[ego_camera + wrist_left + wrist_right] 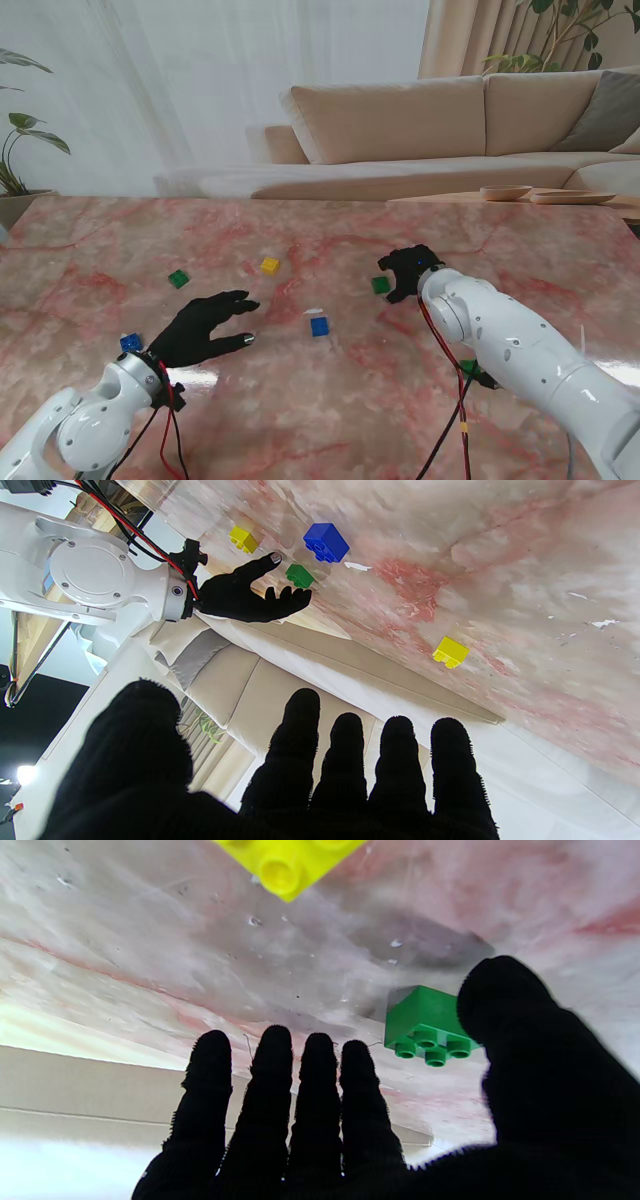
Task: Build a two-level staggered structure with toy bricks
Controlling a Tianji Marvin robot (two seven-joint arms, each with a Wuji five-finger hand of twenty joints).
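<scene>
The left hand [205, 328] sits in the lower left of the stand view, well above the table [330, 420], fingers spread and holding nothing; bare marble lies ahead of it. A blue brick [131, 342] lies at the left beside that wrist, partly hidden by it.

Near the frame's centre another blue brick [319, 326] sits alone with free marble on all sides, a small white scrap [314, 311] just beyond it. In the left wrist view its studs show as a square block, so no long axis can be told.

Right of centre, the right hand [410, 272] curls beside a green brick [381, 285]. In the right wrist view the thumb [505, 995] is close beside this brick and the four fingers [275, 1060] are straight and apart from it; the hand grips nothing. The brick [425, 1020] stands studs-up, square.

Farther, left of centre, a second green brick [178, 279] and a yellow brick [270, 266] lie well apart. The table's far edge meets a sofa [420, 130] in the upper frame.
</scene>
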